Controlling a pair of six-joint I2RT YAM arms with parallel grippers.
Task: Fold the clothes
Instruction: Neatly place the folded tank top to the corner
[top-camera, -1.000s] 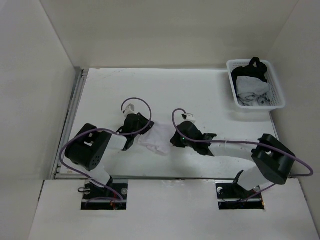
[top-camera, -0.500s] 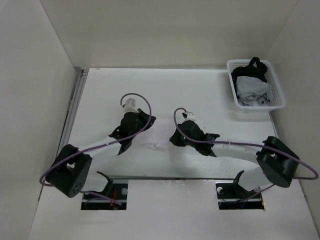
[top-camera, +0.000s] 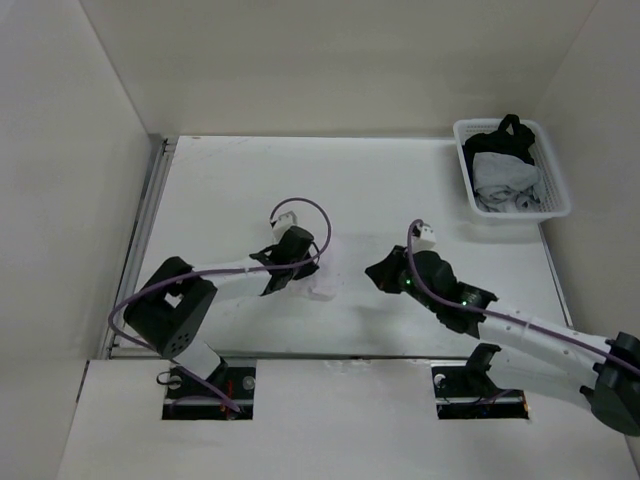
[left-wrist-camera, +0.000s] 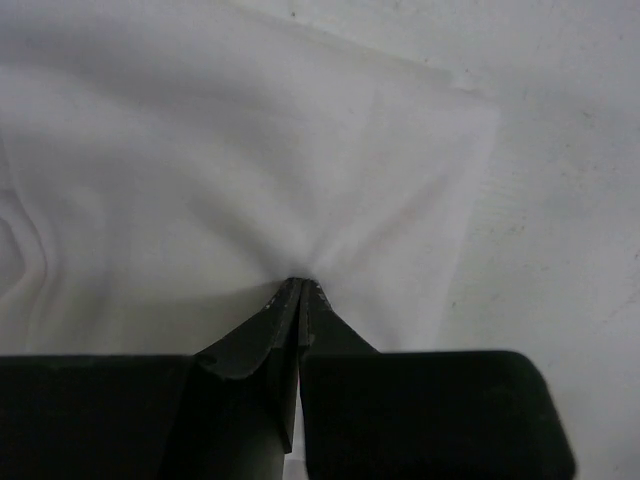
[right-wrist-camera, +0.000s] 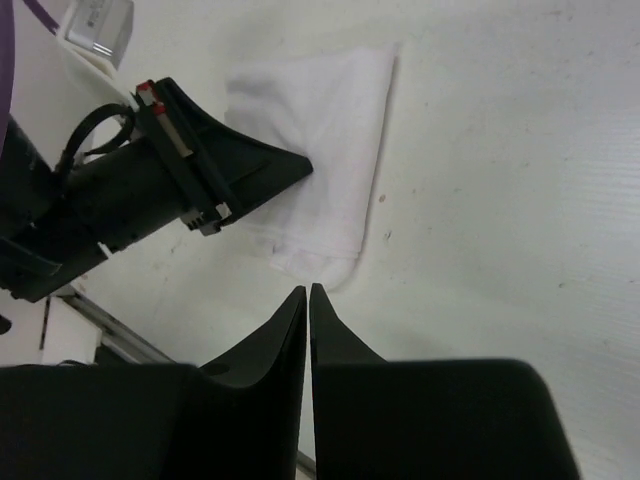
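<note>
Clothes (top-camera: 325, 272): a small white packet, lying flat on the table (top-camera: 220, 200) between the two arms, well apart from the basket (top-camera: 520, 212) at the far right corner. Left fingers (left-wrist-camera: 262, 335) pressed together on a pinch of the fabric near its middle, with creases fanning out from the grip. Right fingers (right-wrist-camera: 285, 335) almost closed, holding nothing, hovering over bare table just beside the packet's near corner. Looks like the folding is done and the packet is about to be moved, judging by the compact shape. To do it well: lift the packet only enough to clear the table, carry it straight across, and lay it down square. Avoid dragging the whole packet along the table. Keep the right fingers clear of the packet. Release only once flat, then smooth out any trapped wrinkle.
</note>
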